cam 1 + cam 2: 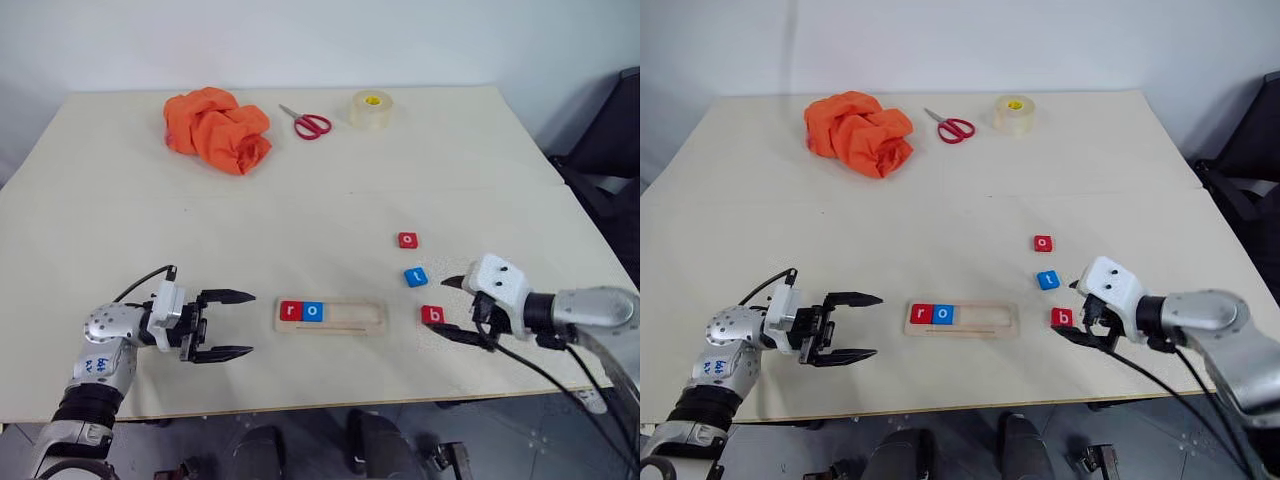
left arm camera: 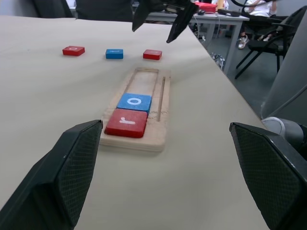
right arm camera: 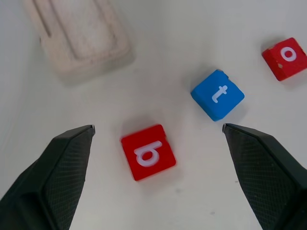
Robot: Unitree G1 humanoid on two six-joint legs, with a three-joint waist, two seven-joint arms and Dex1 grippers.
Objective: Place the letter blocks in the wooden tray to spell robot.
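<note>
Right claw stood wide open and empty above the red square "b" tile, near the bench's front edge; left claw also gaped empty beside the pale wooden tray holding the red "r" tile and blue "o" tile.

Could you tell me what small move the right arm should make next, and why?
Probably lower the open right end effector over the red b tile and close on it. The wooden tray already holds the red r and blue o, so b comes next, and it lies between the fingers.
</note>
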